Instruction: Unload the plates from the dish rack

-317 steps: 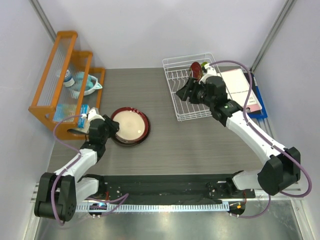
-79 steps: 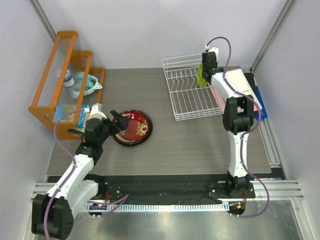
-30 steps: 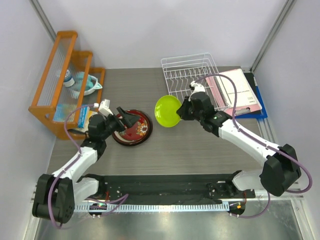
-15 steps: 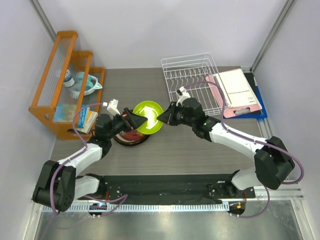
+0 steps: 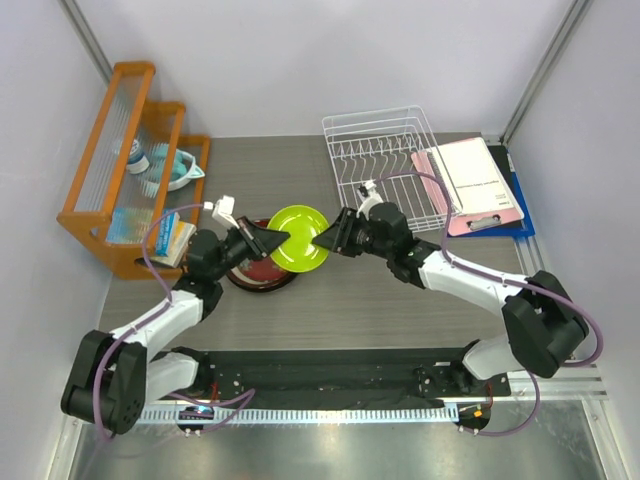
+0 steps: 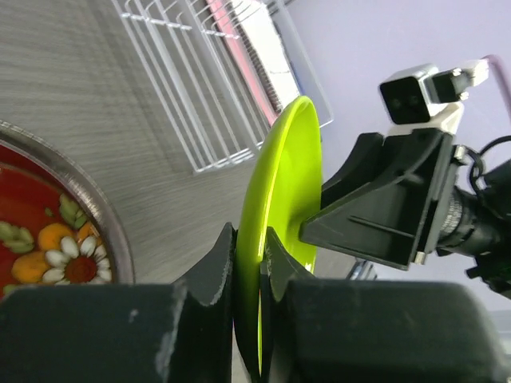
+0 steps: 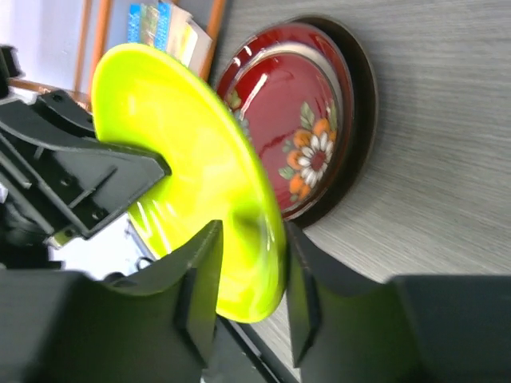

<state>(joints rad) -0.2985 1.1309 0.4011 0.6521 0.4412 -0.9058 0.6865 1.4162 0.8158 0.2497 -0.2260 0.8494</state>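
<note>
The lime green plate (image 5: 297,238) is held roughly flat between both grippers, just above the plate stack. My left gripper (image 5: 278,238) is shut on its rim (image 6: 283,207); its jaws pinch the edge (image 6: 249,255). My right gripper (image 5: 325,240) straddles the opposite rim (image 7: 176,159) with its fingers spread wider than the rim (image 7: 251,239). The dark red flowered plate (image 7: 307,136) lies on top of the stack (image 5: 255,277) on the table, also in the left wrist view (image 6: 48,247). The white wire dish rack (image 5: 385,160) stands at the back right with no plates in it.
An orange wooden shelf (image 5: 130,150) with small items stands along the left side. A pink clipboard with papers (image 5: 470,180) on a blue folder lies right of the rack. The walls close in left and right.
The right arm carried the green plate from the rack leftwards to the left gripper. The left gripper has closed on its rim, and the right fingers have spread.
</note>
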